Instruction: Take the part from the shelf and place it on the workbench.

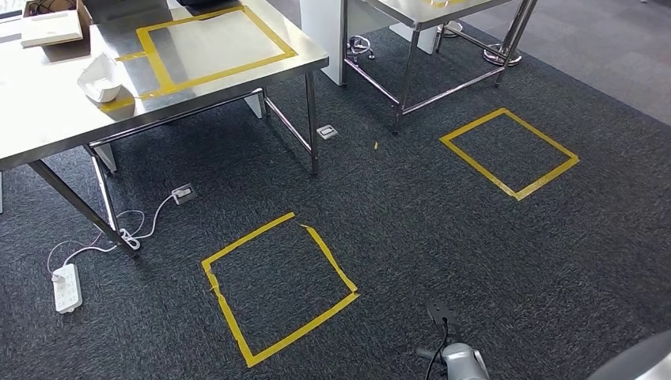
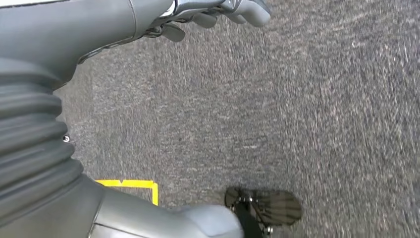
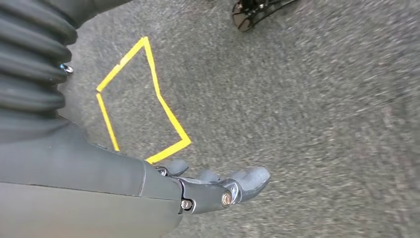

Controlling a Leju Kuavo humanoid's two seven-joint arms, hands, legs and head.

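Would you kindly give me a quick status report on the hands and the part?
Left hand and right hand hang over carpet, holding nothing. White part sits on steel table. Power strip and cables lie by the table leg.

- Your head view looks forward and down from high up, over the dark carpet [image 1: 443, 237], with the steel surface [image 1: 47, 111] at far left.
- Your left wrist view sits close behind the left hand [image 2: 218, 12], facing the floor.
- Your right wrist view looks down past the right hand [image 3: 218, 188]; it shares a yellow tape square [image 3: 143, 104] with your head view.
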